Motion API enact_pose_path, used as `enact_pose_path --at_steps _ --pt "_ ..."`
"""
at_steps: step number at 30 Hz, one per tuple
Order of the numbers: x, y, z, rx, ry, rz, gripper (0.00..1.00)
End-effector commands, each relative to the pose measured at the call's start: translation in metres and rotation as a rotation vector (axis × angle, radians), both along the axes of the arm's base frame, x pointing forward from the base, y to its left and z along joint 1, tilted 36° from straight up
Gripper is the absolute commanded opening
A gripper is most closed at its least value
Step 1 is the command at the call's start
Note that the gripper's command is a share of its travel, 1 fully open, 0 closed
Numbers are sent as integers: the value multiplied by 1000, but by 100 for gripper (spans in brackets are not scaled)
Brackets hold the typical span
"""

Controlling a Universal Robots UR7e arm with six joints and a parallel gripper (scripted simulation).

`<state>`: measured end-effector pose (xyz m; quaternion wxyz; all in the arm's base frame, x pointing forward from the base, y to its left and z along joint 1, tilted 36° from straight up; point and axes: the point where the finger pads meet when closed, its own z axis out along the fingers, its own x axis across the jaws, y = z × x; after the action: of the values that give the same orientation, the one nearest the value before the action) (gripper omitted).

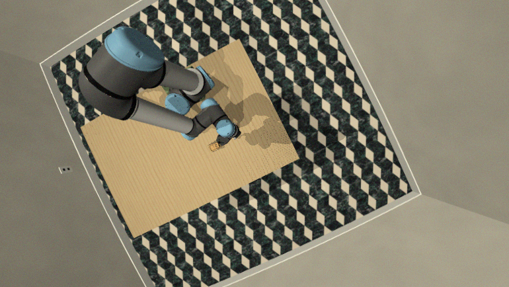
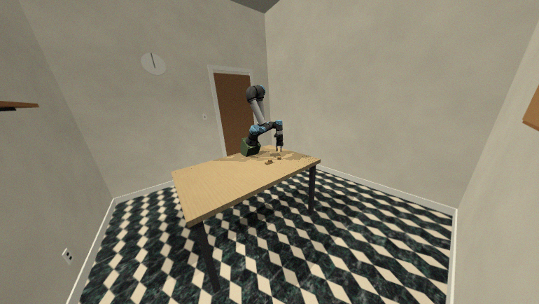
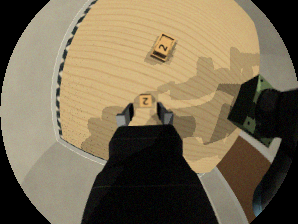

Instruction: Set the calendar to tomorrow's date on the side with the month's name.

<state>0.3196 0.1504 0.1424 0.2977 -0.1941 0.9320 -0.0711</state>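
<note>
The small wooden tray [image 3: 158, 59] [image 2: 268, 162] lies on the table. One cube [image 3: 163, 47] in it shows a 2 on its upper face; the other faces and how it sits are too small to tell. A second wooden cube [image 3: 145, 100] [image 2: 279, 157] lies on the table outside the tray, with a 2 on its upper face that reads upside down in the wrist view. My gripper [image 3: 145, 107] [image 2: 278, 150] points down above this loose cube. Its fingers are open, apart from the cube, with nothing between them. In the top view the arm hides the loose cube and the fingertips.
The wooden table [image 1: 160, 178] [image 2: 234, 181] carries the green base block [image 2: 249, 147] [image 3: 247, 112] of the arm at its back edge. The arm's shadows fall around the loose cube. The table's edge lies beyond the loose cube, on the side away from the tray.
</note>
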Motion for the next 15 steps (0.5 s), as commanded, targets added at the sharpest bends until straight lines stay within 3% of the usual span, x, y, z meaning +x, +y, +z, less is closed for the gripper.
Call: enact_pose_path --at_steps 1,10,11,15 --pt "-3 0 4 1 1 0 90" --pt "-3 0 5 1 1 0 90" --pt "-3 0 5 1 1 0 100" --pt "-3 0 5 1 1 0 100"
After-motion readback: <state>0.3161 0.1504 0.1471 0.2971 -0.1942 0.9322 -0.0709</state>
